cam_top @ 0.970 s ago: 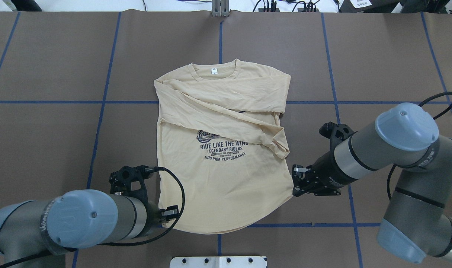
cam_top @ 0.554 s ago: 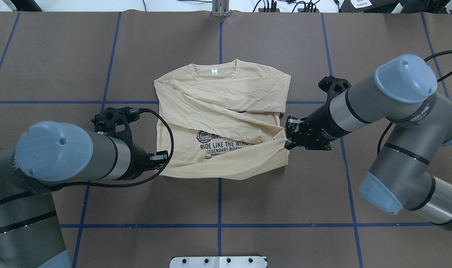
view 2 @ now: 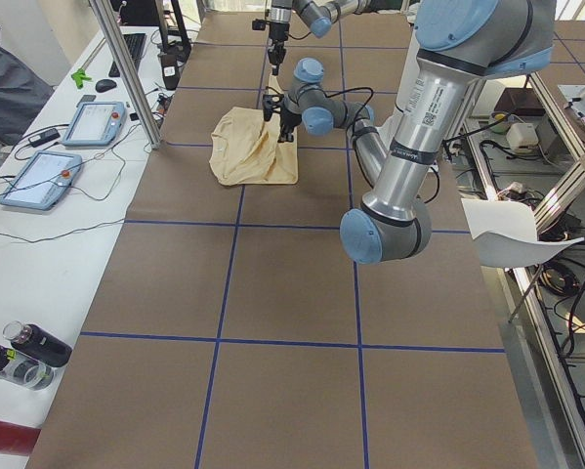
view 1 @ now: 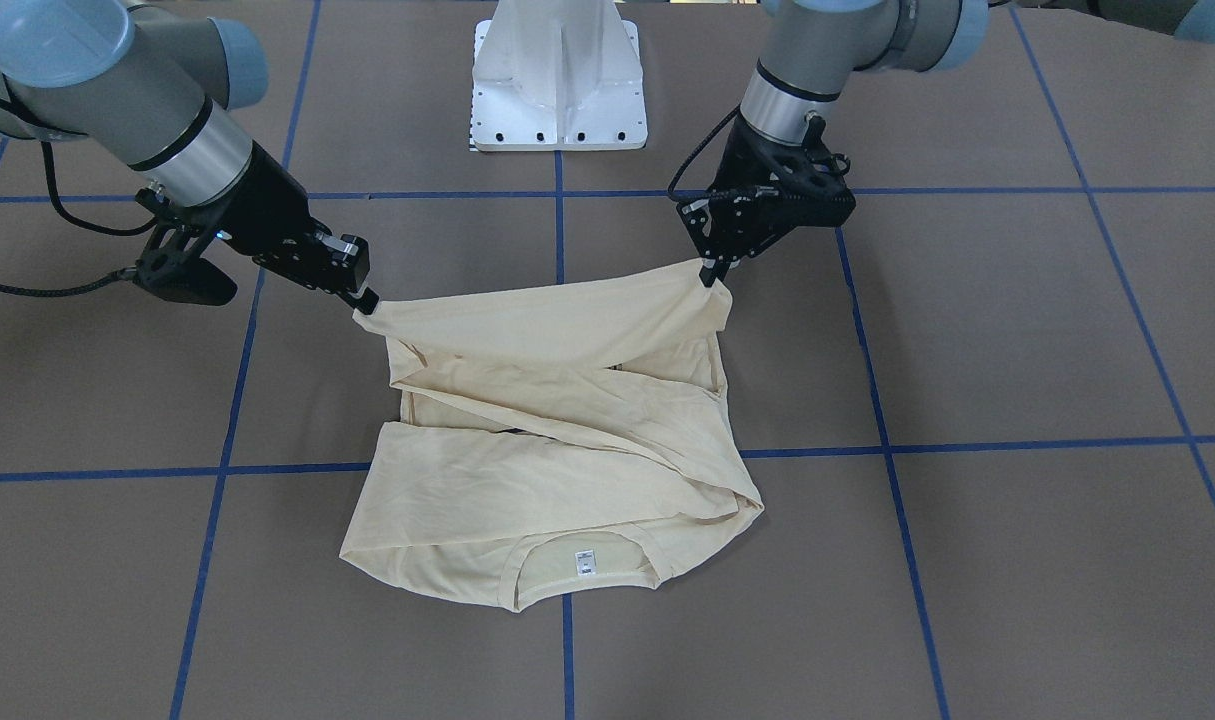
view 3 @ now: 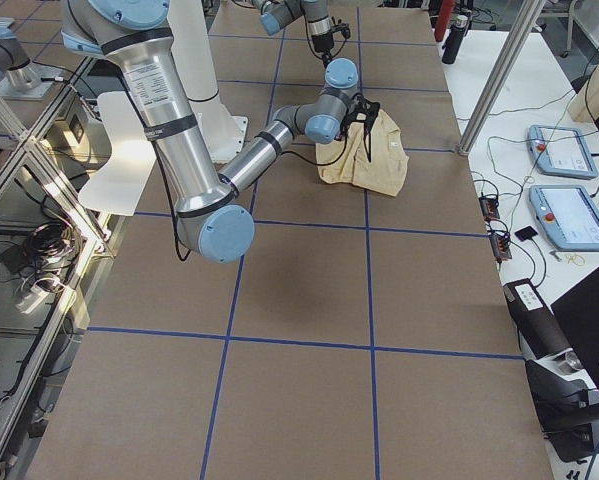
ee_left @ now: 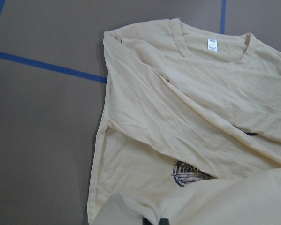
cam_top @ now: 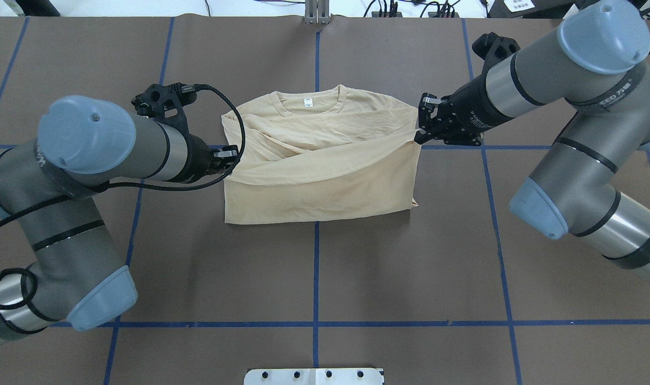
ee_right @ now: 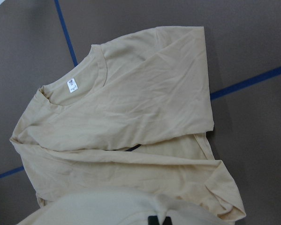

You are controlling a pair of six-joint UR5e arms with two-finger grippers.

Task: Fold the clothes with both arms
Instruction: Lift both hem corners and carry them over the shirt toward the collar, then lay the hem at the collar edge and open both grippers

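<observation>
Print: mostly hiding under the raised hem of the T-shirt (cam_top: 319,200).
Neck: pointing away from the pedestal (cam_top: 314,376).
Left hand (cam_top: 231,156): clamping a hem corner.
Right hand (cam_top: 417,138): clamping the other corner.

T-shirt (cam_top: 319,198) on table (cam_top: 410,267), between left tool (cam_top: 232,156), right tool (cam_top: 419,139).

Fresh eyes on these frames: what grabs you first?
The cream T-shirt at the centre of the table, its hem raised and doubled over the chest, short of the collar. Each hem corner is pinched by a black hand: the left hand at the shirt's left edge, the right hand at its right.
</observation>
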